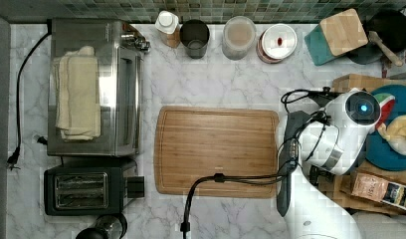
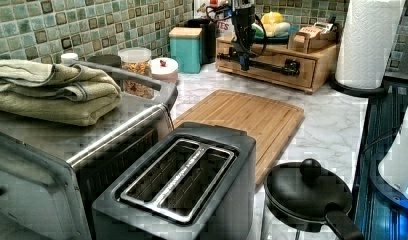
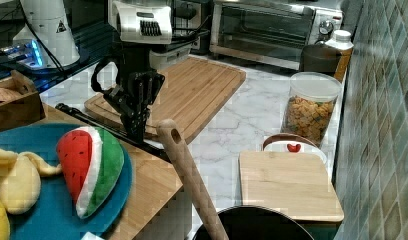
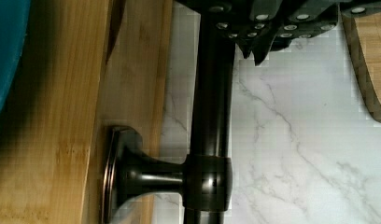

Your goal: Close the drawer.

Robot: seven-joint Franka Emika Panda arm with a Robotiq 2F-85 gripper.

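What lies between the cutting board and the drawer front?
In the left view, bare marble countertop separates the cutting board from the drawer; the gripper hangs at its handle.

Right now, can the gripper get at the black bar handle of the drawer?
Probably yes. The gripper hangs right at the black bar handle of the drawer, over bare marble counter. Nothing lies between them; the cutting board stays off to the side.
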